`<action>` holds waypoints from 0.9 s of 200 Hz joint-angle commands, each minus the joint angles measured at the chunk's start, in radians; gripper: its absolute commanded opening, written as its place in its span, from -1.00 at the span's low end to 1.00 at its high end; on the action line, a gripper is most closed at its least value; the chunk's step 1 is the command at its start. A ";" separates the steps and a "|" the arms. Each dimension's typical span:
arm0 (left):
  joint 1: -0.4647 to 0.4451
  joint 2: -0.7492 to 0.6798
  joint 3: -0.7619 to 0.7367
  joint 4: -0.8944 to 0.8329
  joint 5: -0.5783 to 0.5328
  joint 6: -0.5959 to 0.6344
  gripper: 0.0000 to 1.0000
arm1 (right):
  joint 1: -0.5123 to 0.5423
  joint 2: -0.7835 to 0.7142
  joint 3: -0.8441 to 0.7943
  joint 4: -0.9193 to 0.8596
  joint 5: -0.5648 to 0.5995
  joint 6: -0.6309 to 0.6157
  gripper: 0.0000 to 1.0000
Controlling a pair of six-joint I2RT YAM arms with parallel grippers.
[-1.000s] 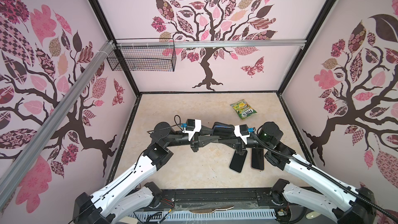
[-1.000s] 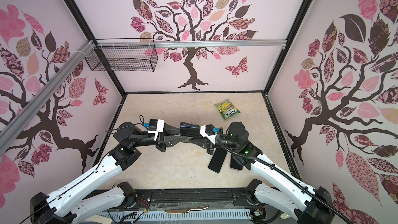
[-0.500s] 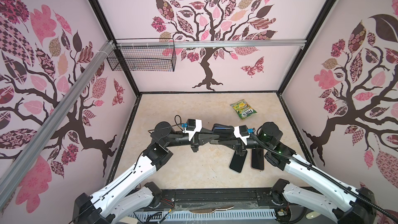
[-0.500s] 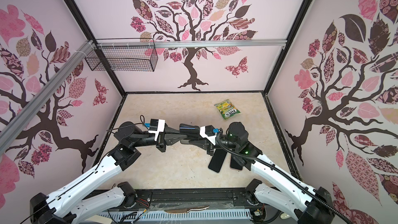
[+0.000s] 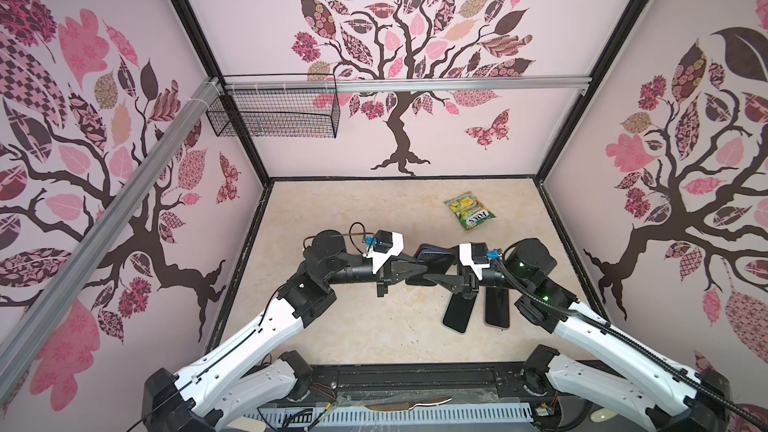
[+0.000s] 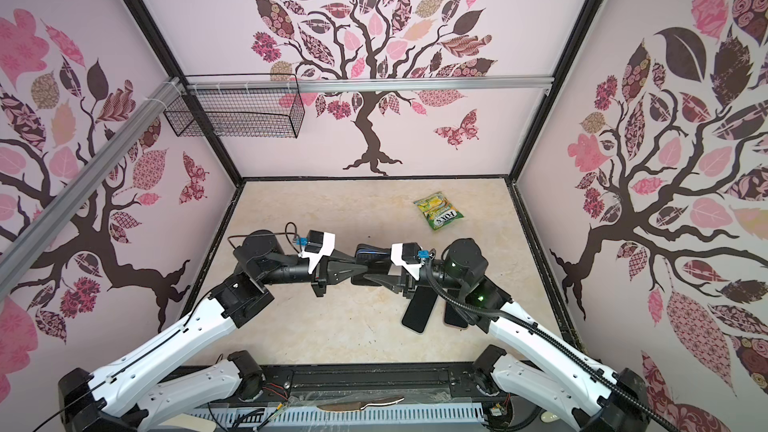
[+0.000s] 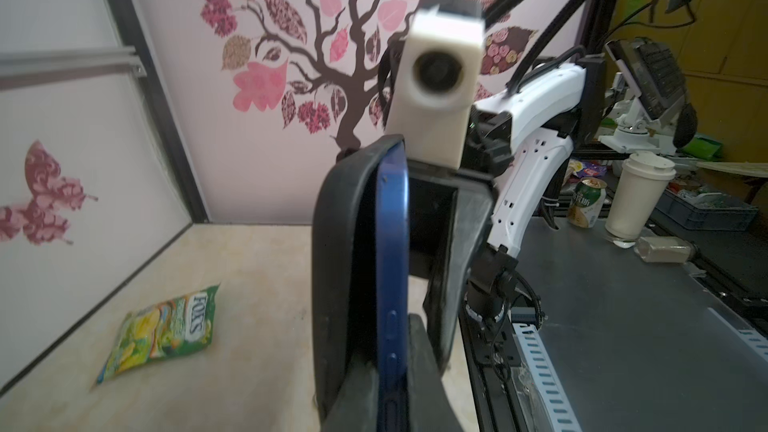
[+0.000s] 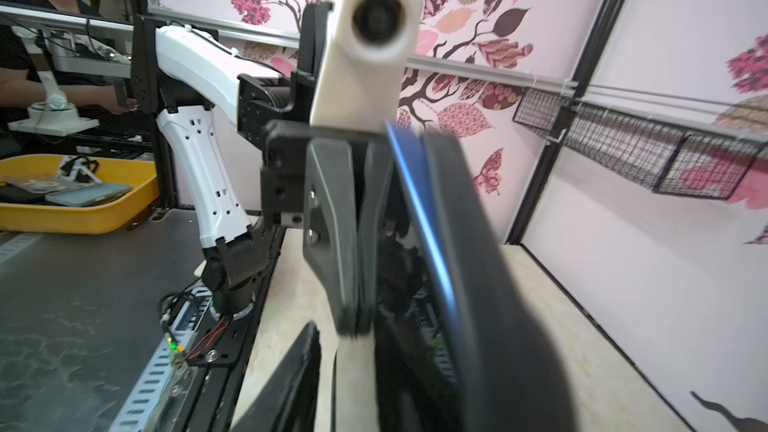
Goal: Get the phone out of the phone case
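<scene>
A blue phone [image 7: 392, 268] stands on edge above the table between my two grippers, with the black phone case [image 7: 336, 259] bowed away from one side of it. My left gripper [image 7: 390, 338] is shut on the phone's edge, one finger on each face. My right gripper [image 8: 353, 351] faces it from the other side with its fingers apart, one finger [image 8: 291, 384] clear of the phone. In both top views the grippers [image 5: 419, 272] [image 5: 436, 278] meet at mid-table at the cased phone [image 5: 432, 253] [image 6: 372, 253].
Two dark phones [image 5: 458, 311] [image 5: 496, 307] lie flat on the table under my right arm. A green FOX'S candy bag [image 5: 469, 211] lies at the back right. A wire basket [image 5: 274, 116] hangs on the back wall, left.
My right gripper's fingers have spread apart from the phone and case. My left gripper has closed on the phone. Both arms have stayed in place.
</scene>
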 commanded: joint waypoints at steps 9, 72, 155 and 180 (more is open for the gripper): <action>0.012 -0.032 0.033 -0.135 -0.148 0.075 -1.00 | 0.005 -0.058 -0.075 -0.002 0.163 0.006 0.31; 0.060 -0.085 0.012 -0.253 -0.223 0.192 -1.00 | 0.004 -0.236 -0.167 -0.170 0.400 0.111 0.48; 0.060 -0.054 0.043 -0.431 -0.242 0.438 -1.00 | -0.027 -0.045 0.087 -0.533 0.477 0.208 0.46; 0.060 -0.054 0.032 -0.436 -0.235 0.469 -1.00 | -0.068 -0.003 0.103 -0.505 0.318 0.239 0.44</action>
